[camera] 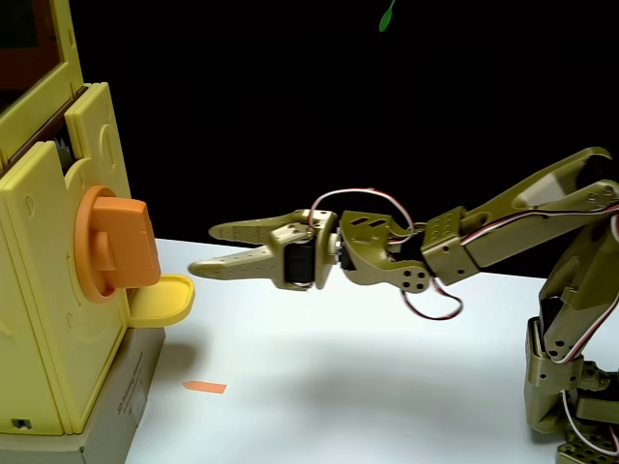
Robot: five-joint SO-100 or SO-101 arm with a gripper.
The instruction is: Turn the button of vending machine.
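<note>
Reaching across the white table [387,387] from its right edge in the fixed view, an olive-tan arm [503,227] stretched out almost level, red and white wires looped over the wrist. Pointing left toward the vending machine [48,319], with the gripper [201,248] hanging in the air well above the tabletop. Spread moderately apart, the two tapered fingers [251,230] one above the other, nothing between them. Stopping short of the button [118,244], with a clear gap of white tabletop between the lower fingertip and the bar of the knob.

Standing at the table's left edge, yellow and boxy, raised on a grey cardboard box [121,411]. Sticking out from the machine's right-facing side, a large orange disc with a thick rectangular bar, the bar upright and pointing toward the arm. Jutting out just below the knob, a rounded yellow tray [164,300], close under the lower fingertip's height. Showing at the top left corner, a dark window framed in yellow, possibly tilted, hard to judge from this crop.

Lying flat on the table near the box's front, a small orange scrap [204,388]. Hanging at the top edge against the black backdrop, something small and green [387,15].
</note>
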